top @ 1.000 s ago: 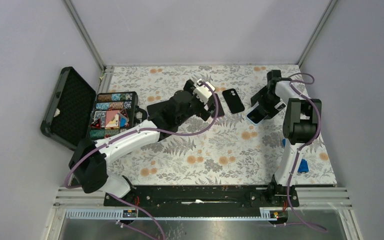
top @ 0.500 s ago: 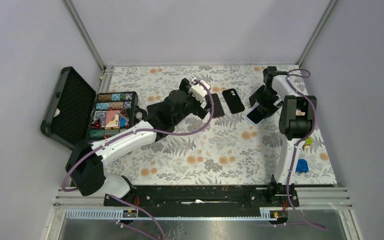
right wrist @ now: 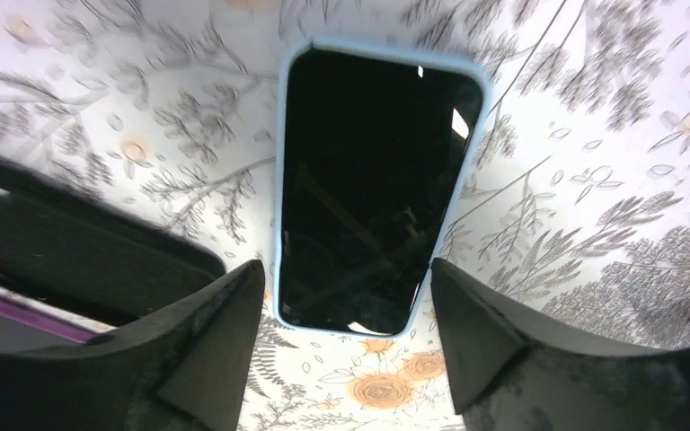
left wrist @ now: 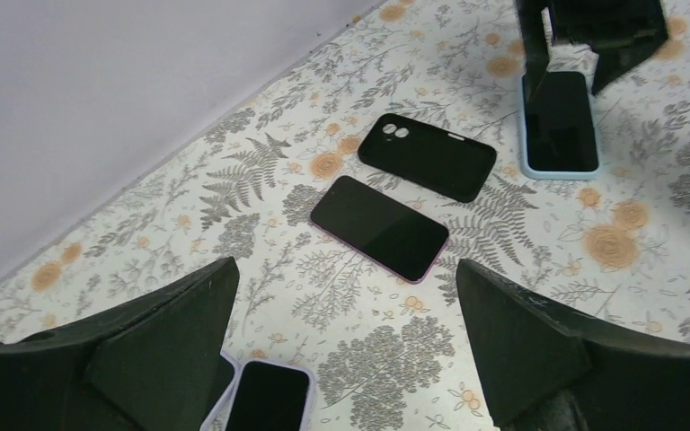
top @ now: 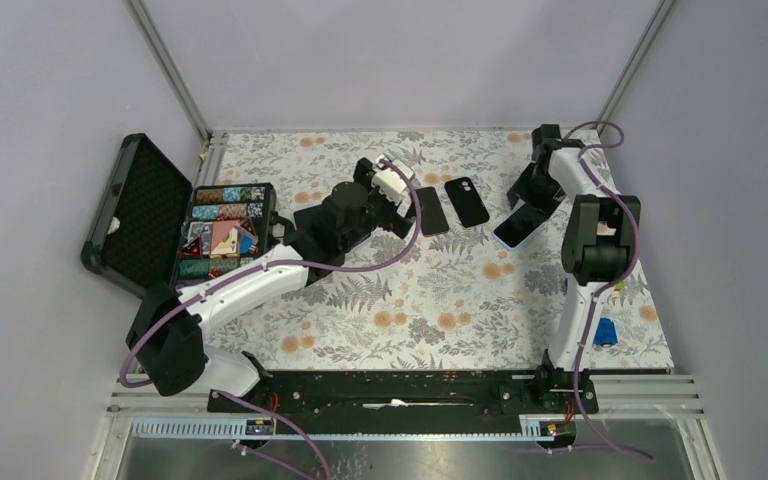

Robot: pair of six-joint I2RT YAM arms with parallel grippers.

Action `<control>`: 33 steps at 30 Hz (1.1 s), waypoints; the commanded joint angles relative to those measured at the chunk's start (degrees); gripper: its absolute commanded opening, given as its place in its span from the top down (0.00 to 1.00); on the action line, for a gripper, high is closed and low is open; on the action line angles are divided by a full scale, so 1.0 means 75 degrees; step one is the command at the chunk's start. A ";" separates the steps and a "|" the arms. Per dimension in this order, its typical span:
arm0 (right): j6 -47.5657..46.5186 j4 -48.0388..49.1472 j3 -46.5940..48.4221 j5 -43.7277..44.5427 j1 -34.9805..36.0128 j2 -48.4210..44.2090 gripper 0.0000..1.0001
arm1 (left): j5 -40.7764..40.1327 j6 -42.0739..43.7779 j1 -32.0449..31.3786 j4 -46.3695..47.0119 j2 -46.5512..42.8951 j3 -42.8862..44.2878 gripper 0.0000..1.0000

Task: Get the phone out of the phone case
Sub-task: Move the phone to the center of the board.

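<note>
Four phones lie on the floral table (top: 410,300): a bare phone (top: 431,211) at twelve o'clock, a blue-cased phone (top: 520,224) at two o'clock, and two pale-cased phones (left wrist: 268,397), seen only at six o'clock in the left wrist view. One empty black case (top: 467,201) lies at one o'clock. One open box (top: 222,230) sits at nine o'clock. One blue block (top: 605,332) is at four o'clock. Two arms: left arm (top: 250,280), right arm (top: 595,240).

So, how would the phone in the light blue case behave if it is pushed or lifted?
Lying flat on the table, the phone in the light blue case would probably slide, not tip or roll. Its glossy, reflecting screen looks slippery. The thin case rim may flex.
</note>
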 commanded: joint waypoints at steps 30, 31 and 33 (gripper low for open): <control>0.2607 0.0395 0.0967 -0.0644 -0.1289 0.1192 0.96 | 0.0594 -0.1126 0.0078 0.0199 0.0069 0.0053 0.01; 0.2525 0.0327 0.0967 -0.0650 -0.1227 0.1147 0.96 | 0.0567 -0.1115 0.0078 0.0191 0.0069 0.0046 0.01; 0.2284 0.0123 0.0903 -0.0635 -0.1104 0.1004 0.96 | 0.0518 -0.1113 0.0078 0.0197 0.0069 0.0024 0.01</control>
